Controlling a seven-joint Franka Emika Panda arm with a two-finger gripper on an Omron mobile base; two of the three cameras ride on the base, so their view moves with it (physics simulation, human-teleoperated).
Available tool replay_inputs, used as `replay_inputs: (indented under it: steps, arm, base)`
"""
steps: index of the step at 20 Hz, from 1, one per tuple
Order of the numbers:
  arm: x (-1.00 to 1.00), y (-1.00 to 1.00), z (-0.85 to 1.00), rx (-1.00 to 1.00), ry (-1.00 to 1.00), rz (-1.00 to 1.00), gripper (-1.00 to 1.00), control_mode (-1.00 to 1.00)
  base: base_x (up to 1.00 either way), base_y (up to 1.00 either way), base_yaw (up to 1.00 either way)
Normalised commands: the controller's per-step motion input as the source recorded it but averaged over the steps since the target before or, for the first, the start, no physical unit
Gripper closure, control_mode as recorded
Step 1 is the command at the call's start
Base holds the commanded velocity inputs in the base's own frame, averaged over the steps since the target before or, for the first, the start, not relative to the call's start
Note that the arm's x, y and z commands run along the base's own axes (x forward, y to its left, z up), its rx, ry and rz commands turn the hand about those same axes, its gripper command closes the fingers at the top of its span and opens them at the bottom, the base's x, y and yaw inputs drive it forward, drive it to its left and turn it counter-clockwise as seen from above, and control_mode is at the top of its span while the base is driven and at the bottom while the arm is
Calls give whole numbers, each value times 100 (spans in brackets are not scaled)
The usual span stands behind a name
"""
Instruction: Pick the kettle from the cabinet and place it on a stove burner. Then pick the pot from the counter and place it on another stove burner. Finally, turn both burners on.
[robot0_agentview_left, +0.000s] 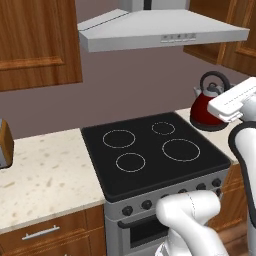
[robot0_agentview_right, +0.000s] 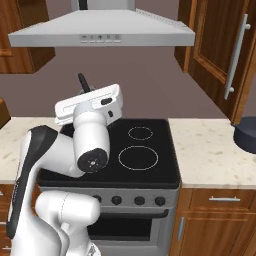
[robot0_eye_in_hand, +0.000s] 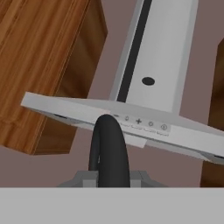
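The hood (robot0_agentview_left: 160, 27) hangs over the middle of the scene, with wood cabinets to either side; the right-hand cabinet (robot0_agentview_right: 220, 55) carries a long silver bar handle. Below the hood sits the black cooktop (robot0_agentview_left: 150, 155), set into the beige surface (robot0_agentview_left: 40, 175), with knobs (robot0_agentview_left: 146, 204) along its near edge.

The arm (robot0_agentview_right: 90, 145) rises in front of the cooktop and bends toward its right side, judging from the left base view. That reach seems meant to bring its load across from the cabinet side toward the burners.

The pot (robot0_agentview_right: 246, 134) waits on the surface at the far right, near the cabinet door, well apart from the arm, so its turn looks yet to come.

The kettle (robot0_agentview_left: 206, 107) is held up over the cooktop. The small far ring is bare.

The end effector (robot0_eye_in_hand: 109, 177) is pressed together on the kettle's arched handle (robot0_eye_in_hand: 107, 148), as the hand view shows, pinching it from the front so the body hangs upright beneath.
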Motion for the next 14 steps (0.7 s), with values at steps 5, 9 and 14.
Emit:
replay_inputs:
  steps: [5, 9, 14]
  arm:
    - [23, -7, -10, 1, 0, 0, 100, -100]
    - [23, -8, -22, 0, 0, 0, 100, -100]
    - [32, -6, -13, 0, 0, 0, 100, -100]
  base:
    - [0, 0, 0]
    - [0, 0, 0]
    - [0, 0, 0]
